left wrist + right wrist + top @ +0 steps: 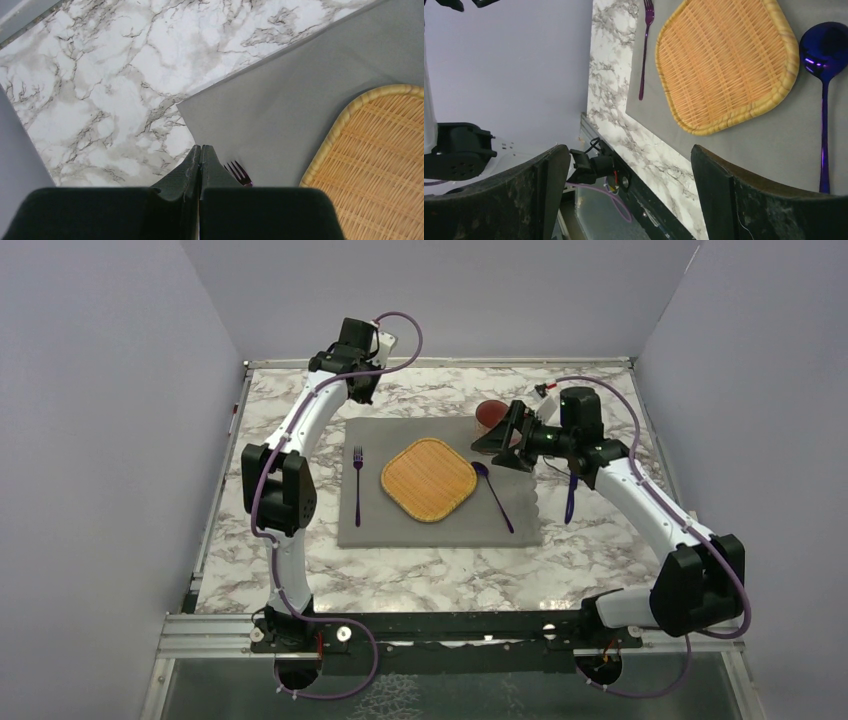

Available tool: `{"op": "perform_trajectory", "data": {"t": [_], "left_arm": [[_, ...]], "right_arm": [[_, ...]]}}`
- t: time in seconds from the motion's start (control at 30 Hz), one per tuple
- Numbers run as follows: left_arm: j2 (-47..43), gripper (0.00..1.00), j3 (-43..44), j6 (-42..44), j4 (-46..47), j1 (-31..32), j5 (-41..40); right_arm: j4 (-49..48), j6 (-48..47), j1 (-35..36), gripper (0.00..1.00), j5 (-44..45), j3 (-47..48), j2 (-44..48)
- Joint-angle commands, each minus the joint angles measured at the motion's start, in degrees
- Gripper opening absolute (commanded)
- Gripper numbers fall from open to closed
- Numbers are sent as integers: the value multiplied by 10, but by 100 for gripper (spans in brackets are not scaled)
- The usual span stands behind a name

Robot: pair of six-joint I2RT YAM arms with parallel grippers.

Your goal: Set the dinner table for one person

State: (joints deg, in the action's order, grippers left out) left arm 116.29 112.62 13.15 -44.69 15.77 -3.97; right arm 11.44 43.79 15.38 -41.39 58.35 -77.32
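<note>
The marble dinner table (pixel 420 575) carries a grey placemat (pixel 440 525). On the mat lie a square wicker plate (pixel 430 480), a purple fork (pixel 358 485) to its left and a purple spoon (pixel 492 495) to its right. A purple knife (pixel 570 498) lies on the marble just off the mat's right edge. A dark red cup (pixel 490 416) stands at the mat's back right. My right gripper (pixel 497 443) hovers beside the cup, open and empty (pixel 629 170). My left gripper (pixel 362 392) is shut and empty (pixel 200 150) above the mat's back left corner.
The right wrist view shows the fork (pixel 644 50), the wicker plate (pixel 724 60), the spoon (pixel 824 55) and the table's metal front rail (pixel 644 200). The left wrist view shows the fork tines (pixel 240 173) and the plate's rim (pixel 330 140). Grey walls enclose the table.
</note>
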Motion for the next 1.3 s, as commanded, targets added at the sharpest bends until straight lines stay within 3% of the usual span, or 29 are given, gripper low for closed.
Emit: {"op": "perform_trajectory", "data": {"t": [0.0, 0.13, 0.27, 0.43, 0.67, 0.93, 1.27], "left_arm": [[-8, 0, -19, 3, 8, 1, -14], [-14, 0, -26, 7, 8, 1, -16], [-15, 0, -26, 7, 7, 1, -13], [-14, 0, -22, 3, 7, 1, -9], [-19, 0, -22, 6, 7, 1, -12], [-20, 0, -20, 1, 7, 1, -9], [-28, 0, -28, -2, 7, 1, -11]], "right_arm": [[99, -52, 1, 96, 79, 54, -1], [237, -134, 3, 91, 225, 100, -31], [305, -206, 17, 86, 311, 129, -73], [354, -230, 63, 80, 399, 136, -124], [353, -206, 129, 73, 471, 94, -133], [353, -197, 146, 61, 545, 103, -160], [333, -219, 157, 53, 521, 129, -211]]}}
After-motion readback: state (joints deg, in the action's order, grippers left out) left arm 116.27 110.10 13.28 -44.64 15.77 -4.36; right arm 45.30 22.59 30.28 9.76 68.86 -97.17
